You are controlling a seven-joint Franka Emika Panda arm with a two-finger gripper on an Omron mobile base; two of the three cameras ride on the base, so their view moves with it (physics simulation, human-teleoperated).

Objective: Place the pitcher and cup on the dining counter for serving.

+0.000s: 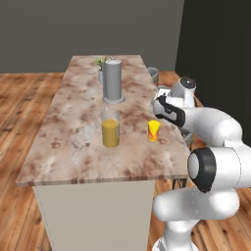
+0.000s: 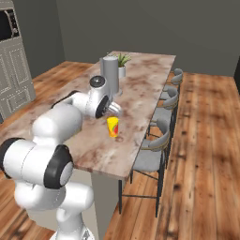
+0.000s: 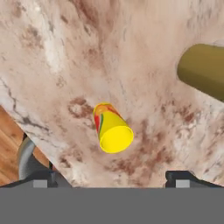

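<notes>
The small yellow cup point(image 1: 154, 130) with red-orange markings stands upright on the brown marbled dining counter point(image 1: 73, 147), near its right edge. Left of it on the same top is the clear pitcher point(image 1: 110, 128) of amber liquid. My gripper point(image 1: 162, 109) hovers just above the cup, open, and touches nothing. In the hand view the cup point(image 3: 112, 128) sits on the counter point(image 3: 65, 65) beyond my gripper point(image 3: 112, 180), whose tips stand wide apart, and the pitcher point(image 3: 203, 72) is at the upper right. From the right base view the cup point(image 2: 113, 127) is below the gripper point(image 2: 115, 110).
A tall grey metal cylinder point(image 1: 112, 81) and a small potted plant point(image 1: 100, 63) stand farther back on the counter. Grey stools point(image 2: 159, 140) line the counter's right side, over wooden floor. The counter's near edge lies close in front of the cup.
</notes>
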